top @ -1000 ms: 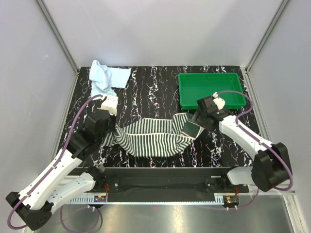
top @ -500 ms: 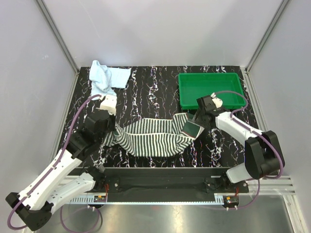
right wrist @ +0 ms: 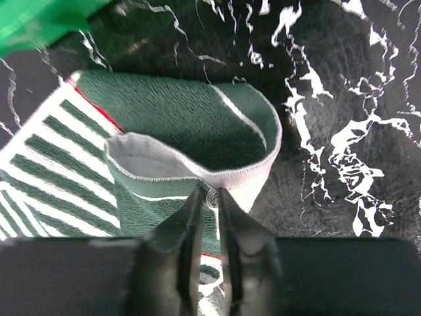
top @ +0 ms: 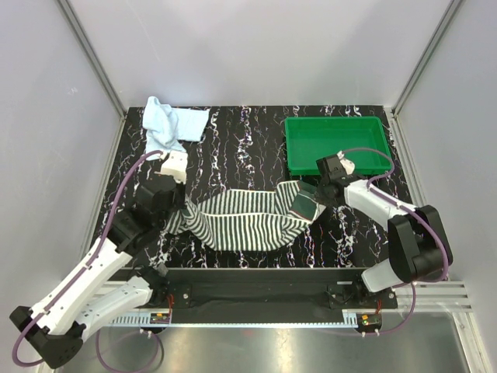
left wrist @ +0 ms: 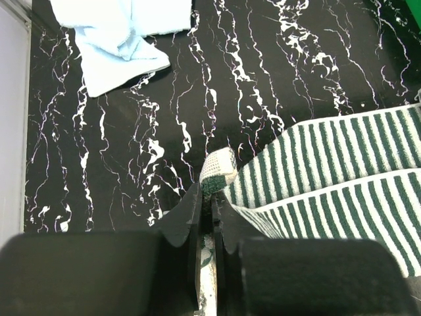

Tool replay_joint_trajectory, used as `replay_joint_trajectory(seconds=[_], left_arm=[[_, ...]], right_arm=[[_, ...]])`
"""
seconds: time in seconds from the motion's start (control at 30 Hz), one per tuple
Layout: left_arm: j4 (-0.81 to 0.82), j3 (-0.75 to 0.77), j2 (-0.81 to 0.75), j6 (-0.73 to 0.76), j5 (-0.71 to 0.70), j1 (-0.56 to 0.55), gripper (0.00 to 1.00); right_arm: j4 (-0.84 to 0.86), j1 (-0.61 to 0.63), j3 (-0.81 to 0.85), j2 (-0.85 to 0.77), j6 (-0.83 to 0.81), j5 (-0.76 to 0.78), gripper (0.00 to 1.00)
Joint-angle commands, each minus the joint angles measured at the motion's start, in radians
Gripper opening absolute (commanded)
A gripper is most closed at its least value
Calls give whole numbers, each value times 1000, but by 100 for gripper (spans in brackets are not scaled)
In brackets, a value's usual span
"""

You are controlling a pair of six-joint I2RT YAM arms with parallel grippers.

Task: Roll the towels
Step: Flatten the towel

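Note:
A green-and-white striped towel (top: 248, 220) lies stretched across the near middle of the black marbled table (top: 248, 148). My left gripper (top: 172, 211) is shut on its left corner (left wrist: 217, 168), which sticks out past the fingertips. My right gripper (top: 309, 203) has closed on the towel's right end, pinching the folded hem (right wrist: 217, 184) between its fingers. That end is plain dark green and curls upward. A pale blue towel (top: 171, 124) lies crumpled at the far left corner, also visible in the left wrist view as a pale blue towel (left wrist: 122, 33).
A green plastic tray (top: 335, 144) sits at the far right, just behind my right arm; the tray's corner (right wrist: 39, 23) shows in the right wrist view. Grey walls enclose the table on three sides.
My right gripper has closed onto the towel's right end and its arm has shifted slightly. The left gripper and the striped towel stay where they were.

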Motion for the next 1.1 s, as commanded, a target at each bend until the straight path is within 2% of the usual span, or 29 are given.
replay_joint_trajectory(seconds=[0.0,0.13,0.33,0.47,0.6,0.7,0.73,0.77,0.87,0.93,1.0,1.03,1.07], left_arm=[[53,-11,5,-13,-21,5,9],[45,-6,20,-16,-28,5,9],[10,78,66,-1,-24,43,8],[-13,169,131,4,-2,126,7],[-31,299,230,-4,86,235,6],[-42,454,325,-6,166,315,4],[-47,556,348,-3,209,333,2],[-47,600,362,7,222,357,1],[-28,718,361,34,257,390,4],[-7,714,304,50,274,405,5],[7,636,219,44,272,408,6],[13,596,182,22,274,408,6],[21,494,148,10,274,408,6]], right_arm=[[24,-4,-28,-19,-11,-25,16],[-15,-4,-33,-77,-11,-29,0],[-70,-4,54,-156,3,-80,0],[-114,-3,253,-131,-5,-117,0],[-186,-6,487,-27,-43,-156,0],[-275,-22,717,82,-71,-186,0],[-303,-41,780,123,-77,-190,0],[-332,-50,894,137,-85,-192,0],[-420,-87,1022,116,-111,-175,0],[-444,-102,971,18,-115,-140,0],[-426,-107,873,-116,-102,-97,0],[-421,-108,765,-161,-94,-88,0],[-421,-108,707,-203,-85,-75,0]])
